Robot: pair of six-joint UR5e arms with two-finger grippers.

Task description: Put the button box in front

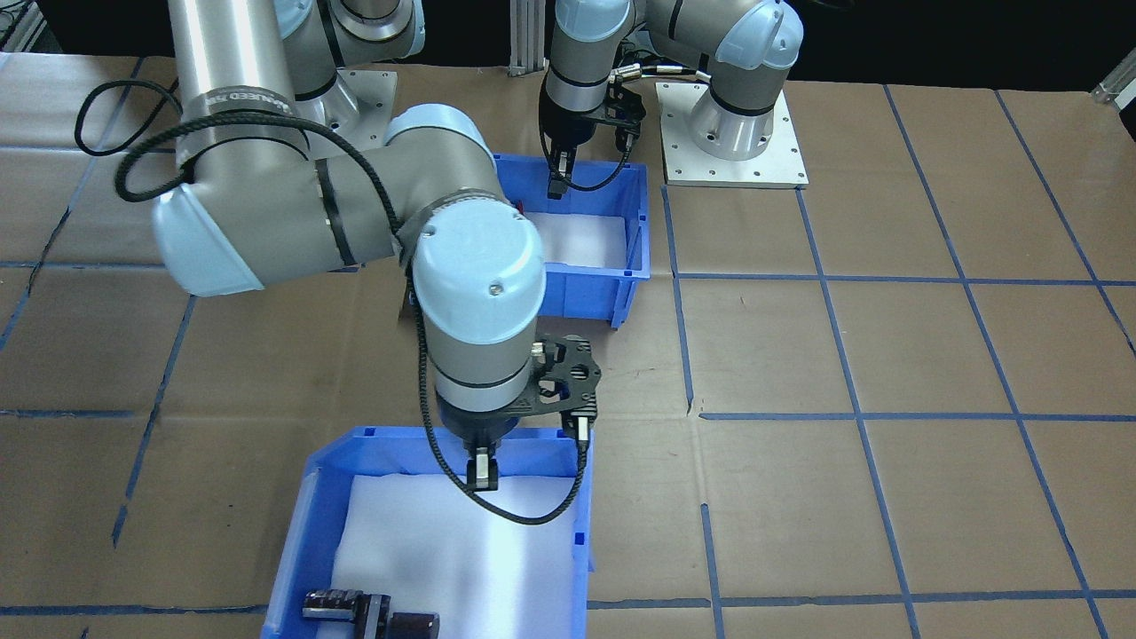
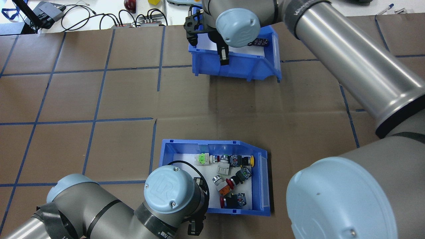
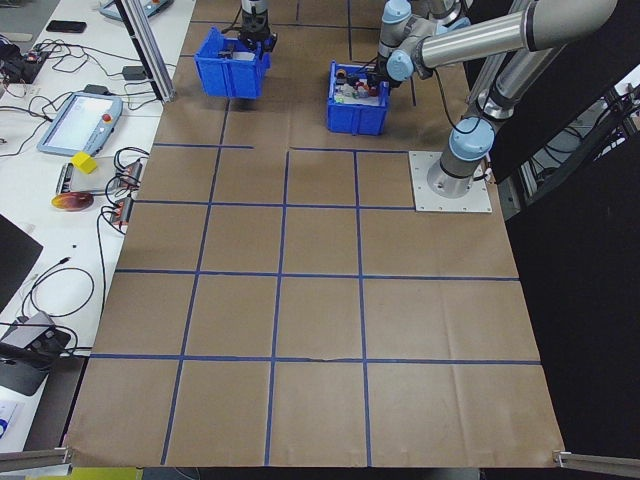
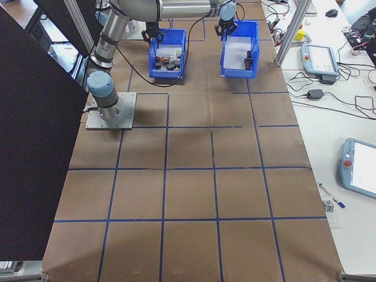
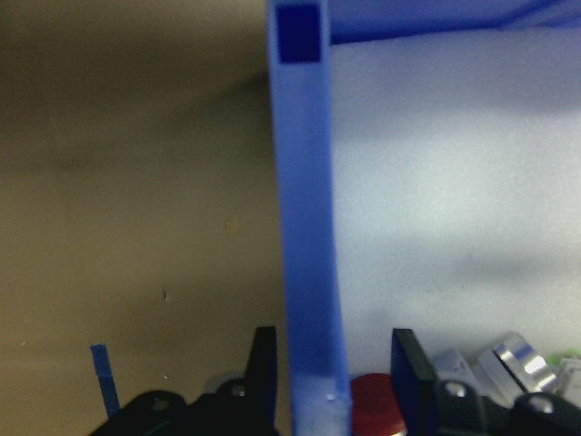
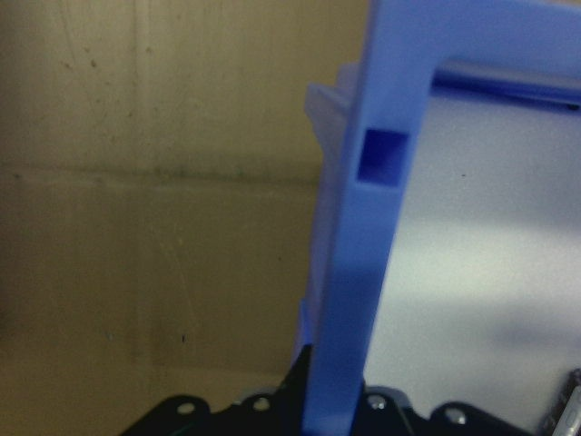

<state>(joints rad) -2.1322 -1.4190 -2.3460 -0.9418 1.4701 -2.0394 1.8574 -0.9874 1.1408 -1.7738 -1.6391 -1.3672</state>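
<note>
1. The left gripper (image 5: 331,359) is at the 6 o'clock side of the overhead view, pointing down over the near long wall of the button box (image 2: 212,144). The jaws are spread, one finger (image 5: 263,363) outside the wall and the other inside. The inner finger stands off the plastic, with a red cap showing in the gap.
2. The button box rests on the table (image 2: 99,99) at 6 o'clock from the table's middle, close to the robot. In the overhead view its long axis runs 9 to 3 o'clock, and the sloped cut-away end points to 3 o'clock.
3. Red, yellow and green-capped buttons (image 2: 229,182) lie loose on its white foam (image 2: 247,189), mostly toward the 3 o'clock half.
4. A second blue bin (image 2: 232,68) is held up off the table at 12 o'clock, well apart from the button box, with its sloped end also toward 3 o'clock. Dark parts (image 2: 259,42) lie in it.
5. The right gripper (image 2: 224,59) is on this bin's wall that faces the robot. The wrist view shows the wall running between the fingers, which pinch it.
</note>
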